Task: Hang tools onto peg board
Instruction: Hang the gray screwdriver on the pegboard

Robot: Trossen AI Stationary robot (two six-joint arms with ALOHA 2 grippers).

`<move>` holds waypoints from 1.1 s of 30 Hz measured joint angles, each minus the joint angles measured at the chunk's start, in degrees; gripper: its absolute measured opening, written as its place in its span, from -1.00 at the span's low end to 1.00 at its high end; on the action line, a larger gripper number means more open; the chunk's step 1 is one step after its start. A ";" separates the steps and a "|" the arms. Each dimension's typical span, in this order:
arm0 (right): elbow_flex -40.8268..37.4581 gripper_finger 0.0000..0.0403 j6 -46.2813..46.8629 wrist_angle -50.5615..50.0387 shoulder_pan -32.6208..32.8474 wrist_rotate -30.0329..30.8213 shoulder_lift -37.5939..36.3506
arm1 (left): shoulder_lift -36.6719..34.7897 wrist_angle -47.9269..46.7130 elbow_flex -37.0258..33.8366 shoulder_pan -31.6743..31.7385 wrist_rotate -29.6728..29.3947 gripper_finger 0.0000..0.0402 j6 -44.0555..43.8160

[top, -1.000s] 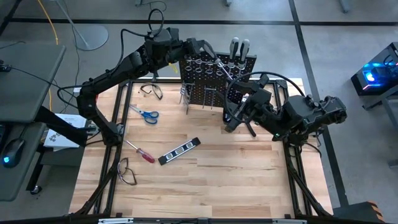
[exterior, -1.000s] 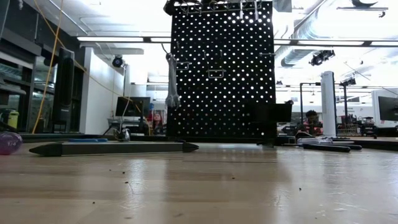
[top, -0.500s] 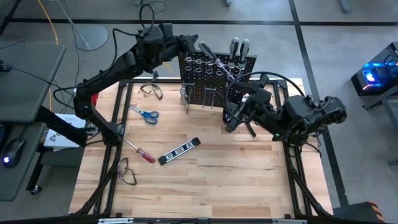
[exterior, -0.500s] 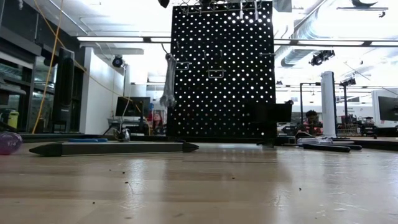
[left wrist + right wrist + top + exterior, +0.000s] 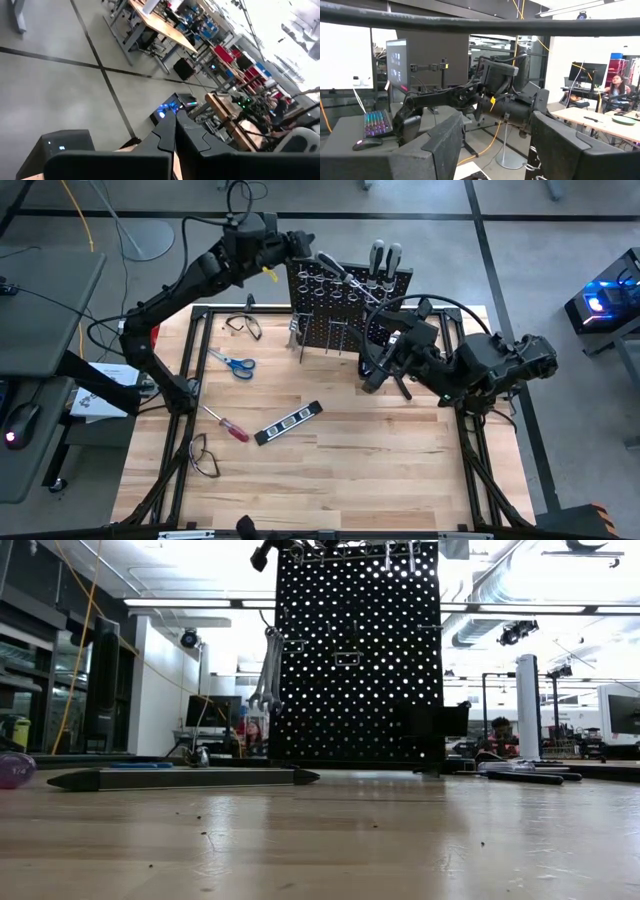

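Peg board (image 5: pixel 345 305) black, dotted with pale holes in regular grid; wrenches (image 5: pixel 268 670) silver, hanging at its edge; scissors (image 5: pixel 233 362) blue-handled with silver blades; screwdriver (image 5: pixel 229 426) red-handled, silver shaft; level (image 5: pixel 288 422) black with row of pale windows; table (image 5: pixel 330 460) pale wood, planked, with black frame; both arms dark; left gripper (image 5: pixel 327 260) black; right gripper (image 5: pixel 372 376) black; floor grey with dark lines; keyboard (image 5: pixel 376 123) lit in rainbow colours.

Open right pincer (image 5: pixel 492 150), left arm (image 5: pixel 450 97) beyond
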 joint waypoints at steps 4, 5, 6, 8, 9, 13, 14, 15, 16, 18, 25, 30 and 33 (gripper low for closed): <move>0.00 0.10 -0.02 0.56 0.03 0.01 0.01 | -0.28 -0.03 -0.02 -0.94 1.18 -1.00 1.69; 0.00 0.10 -0.02 0.56 0.03 0.00 0.02 | -0.48 -0.53 -0.08 -1.41 1.23 -1.00 2.84; 0.00 0.10 0.00 0.56 0.03 0.02 0.01 | -0.64 -1.61 -0.25 -1.87 1.30 -1.00 4.15; 0.00 0.10 -0.02 0.52 0.03 0.04 0.02 | -0.86 -1.92 -0.28 -2.49 0.23 -1.00 7.36; 0.00 0.10 -0.02 0.47 0.03 0.04 0.02 | -1.31 -3.33 -0.28 -2.83 -0.18 -1.00 9.80; 0.00 0.10 -0.01 0.33 0.01 0.04 0.02 | -1.93 -9.17 2.13 -4.41 -4.08 -1.00 20.45; 0.00 0.10 -0.02 0.31 0.01 0.07 0.02 | -1.73 -10.83 2.89 -5.01 -5.73 -1.00 23.04; 0.00 0.10 -0.02 0.31 0.01 0.09 0.02 | -1.57 -11.39 3.56 -5.81 -7.71 -1.00 25.43; 0.00 0.10 0.00 0.32 0.01 0.22 0.02 | -1.47 -11.57 4.07 -6.43 -9.69 -1.00 27.81; 0.00 0.10 0.09 0.36 -0.02 0.46 0.02 | -1.40 -11.92 5.09 -7.31 -13.21 -1.00 32.97; 0.00 0.10 1.44 0.58 0.01 0.41 0.02 | -0.73 -11.13 5.46 -8.11 -17.96 -1.00 45.44; 0.00 0.10 1.87 0.72 0.01 -0.09 0.02 | 1.02 -7.41 5.47 -8.11 -17.94 -1.00 52.60; 0.00 0.10 3.53 0.70 0.01 -0.13 0.02 | 2.30 -5.97 5.51 -8.09 -16.22 -1.00 54.92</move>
